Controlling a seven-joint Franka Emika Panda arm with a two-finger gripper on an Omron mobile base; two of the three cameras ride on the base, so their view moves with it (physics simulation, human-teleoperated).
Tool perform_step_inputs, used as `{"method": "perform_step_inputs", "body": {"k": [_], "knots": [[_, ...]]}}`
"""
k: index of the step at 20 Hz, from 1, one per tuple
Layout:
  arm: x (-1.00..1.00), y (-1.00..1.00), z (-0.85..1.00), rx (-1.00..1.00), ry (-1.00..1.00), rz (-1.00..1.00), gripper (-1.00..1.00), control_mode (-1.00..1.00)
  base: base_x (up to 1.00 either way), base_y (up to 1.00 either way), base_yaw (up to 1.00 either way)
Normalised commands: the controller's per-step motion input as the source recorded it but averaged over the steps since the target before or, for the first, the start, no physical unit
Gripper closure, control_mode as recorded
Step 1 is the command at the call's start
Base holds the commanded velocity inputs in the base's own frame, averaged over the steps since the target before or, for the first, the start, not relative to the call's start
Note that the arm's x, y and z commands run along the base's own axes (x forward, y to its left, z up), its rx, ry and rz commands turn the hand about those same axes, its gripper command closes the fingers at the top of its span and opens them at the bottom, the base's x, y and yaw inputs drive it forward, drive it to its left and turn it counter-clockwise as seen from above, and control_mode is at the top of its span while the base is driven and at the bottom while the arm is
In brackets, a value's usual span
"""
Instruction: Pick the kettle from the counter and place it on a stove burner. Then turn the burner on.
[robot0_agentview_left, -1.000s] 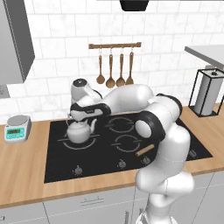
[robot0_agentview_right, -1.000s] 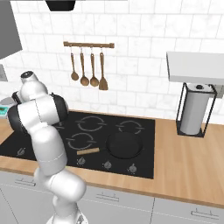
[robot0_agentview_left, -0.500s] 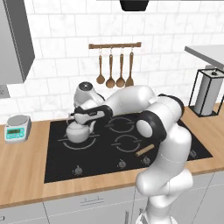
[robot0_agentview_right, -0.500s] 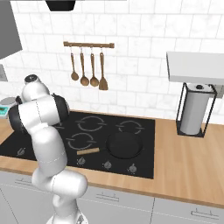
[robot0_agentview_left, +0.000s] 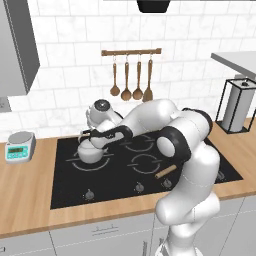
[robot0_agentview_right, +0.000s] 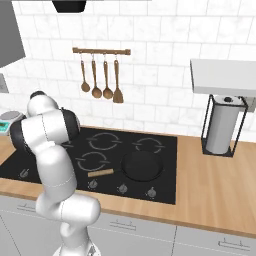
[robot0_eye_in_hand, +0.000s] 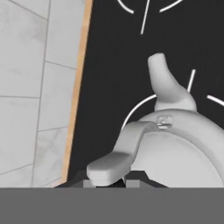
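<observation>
The silver-grey kettle (robot0_agentview_left: 91, 152) stands on the large left stove burner (robot0_agentview_left: 80, 165) of the black cooktop, spout toward the right. My gripper (robot0_agentview_left: 94, 137) reaches down over it from the right and is shut on the kettle's arched handle. In the hand view the kettle (robot0_eye_in_hand: 183, 153) lies close below, its handle (robot0_eye_in_hand: 118, 157) running down between my gripper (robot0_eye_in_hand: 109, 181) tips, and a white arc of the burner (robot0_eye_in_hand: 131, 117) curves around its body. The wood-grain counter (robot0_agentview_left: 25, 200) surrounds the cooktop.
A grey scale (robot0_agentview_left: 19, 145) sits on the counter left of the cooktop. The black pan's wooden handle is over the glass near the front knobs (robot0_agentview_left: 90, 194). A black pan (robot0_agentview_right: 141, 165) rests on a right burner. A paper towel holder (robot0_agentview_right: 223, 125) stands far right; utensils (robot0_agentview_left: 131, 75) hang on the wall.
The hand has shifted slightly right and down over the kettle. The kettle has stayed in the same spot on the burner.
</observation>
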Motion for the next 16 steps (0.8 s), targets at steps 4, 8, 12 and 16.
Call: {"method": "perform_step_inputs", "body": {"k": [4,8,12,16], "knots": [[0.00,0.00,0.00,0.00,0.00,0.00,-1.00,-1.00,0.00,0.00,0.00],[0.00,0.00,0.00,0.00,0.00,0.00,-1.00,-1.00,0.00,0.00,0.00],[-0.03,0.00,0.00,0.00,0.00,0.00,-1.00,-1.00,0.00,0.00,0.00],[0.00,0.00,0.01,0.00,0.00,0.00,-1.00,-1.00,0.00,0.00,0.00]]}}
